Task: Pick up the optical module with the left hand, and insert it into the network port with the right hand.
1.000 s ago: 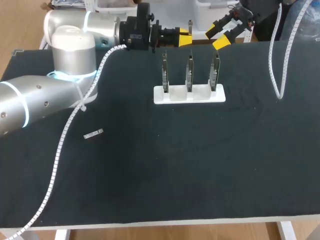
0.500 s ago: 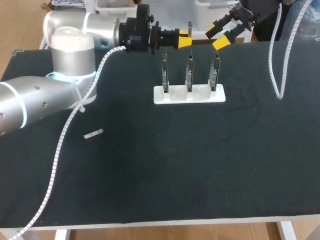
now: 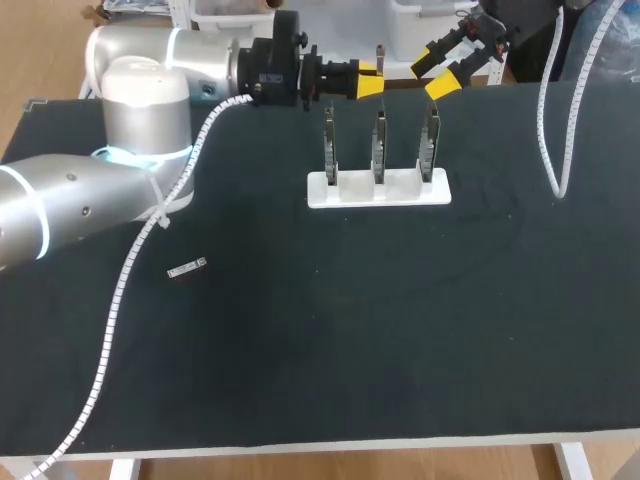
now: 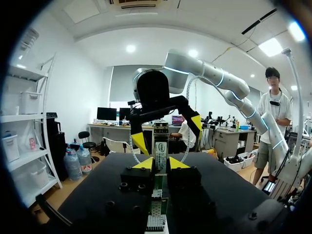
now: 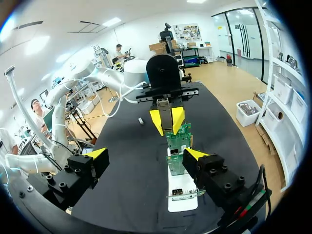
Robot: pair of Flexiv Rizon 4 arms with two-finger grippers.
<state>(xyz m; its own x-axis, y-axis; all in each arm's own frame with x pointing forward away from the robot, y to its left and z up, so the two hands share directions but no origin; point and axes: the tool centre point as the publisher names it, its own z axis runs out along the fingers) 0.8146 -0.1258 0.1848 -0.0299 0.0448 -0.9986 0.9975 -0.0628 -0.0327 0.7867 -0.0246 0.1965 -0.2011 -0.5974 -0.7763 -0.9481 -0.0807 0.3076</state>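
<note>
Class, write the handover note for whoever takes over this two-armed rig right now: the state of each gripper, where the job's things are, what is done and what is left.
Left gripper: shut on the optical module, held in the air behind the rack.
Right gripper: open and empty, facing the left one near the table's far edge.
The white rack with three upright circuit boards stands mid-table. A small silver part lies loose by the left arm.
Done: module picked up.
Left: pass it to the right gripper, then insert it into the network port, which I cannot make out clearly.
</note>
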